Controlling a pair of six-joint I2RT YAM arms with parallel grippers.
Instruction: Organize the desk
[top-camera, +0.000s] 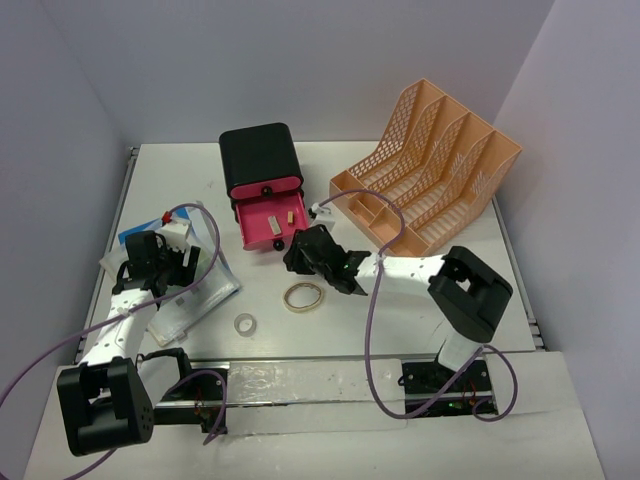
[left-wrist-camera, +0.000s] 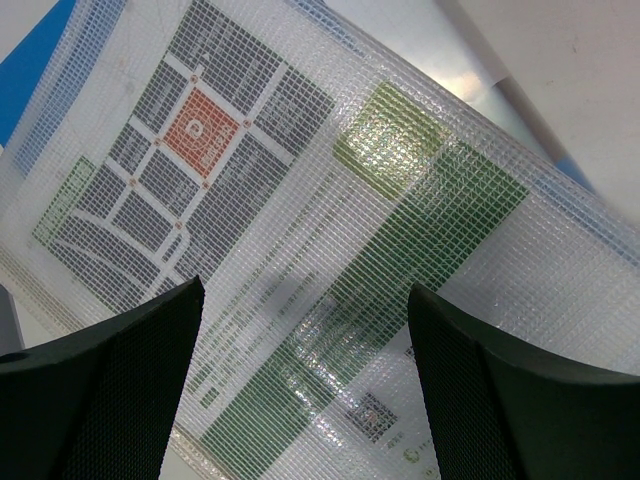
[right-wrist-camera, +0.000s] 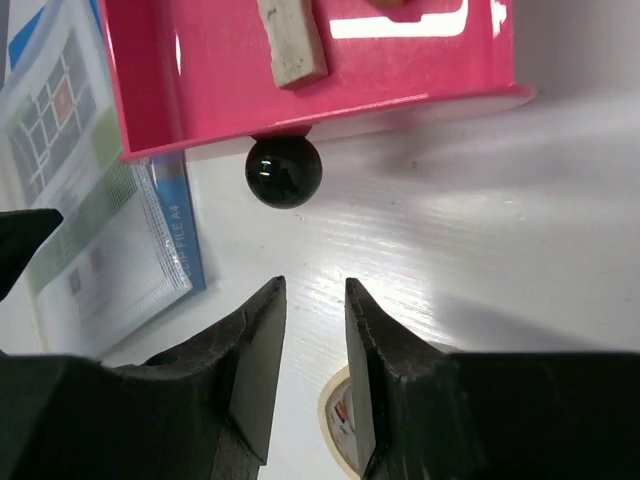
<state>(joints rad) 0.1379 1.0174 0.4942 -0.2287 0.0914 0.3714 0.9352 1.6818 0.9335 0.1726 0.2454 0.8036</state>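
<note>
robot lab booth: white walls (top-camera: 300, 60), desk (top-camera: 180, 175)

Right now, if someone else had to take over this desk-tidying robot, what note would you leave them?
The left gripper is open and empty, over the mesh document pouch.
The right gripper is empty, jaws a narrow gap apart, just short of the pink drawer's black knob.
Done: two small pieces lie in the open drawer.
Left: large tape roll, small tape roll and pouch lie loose on the desk; drawer to close.
</note>
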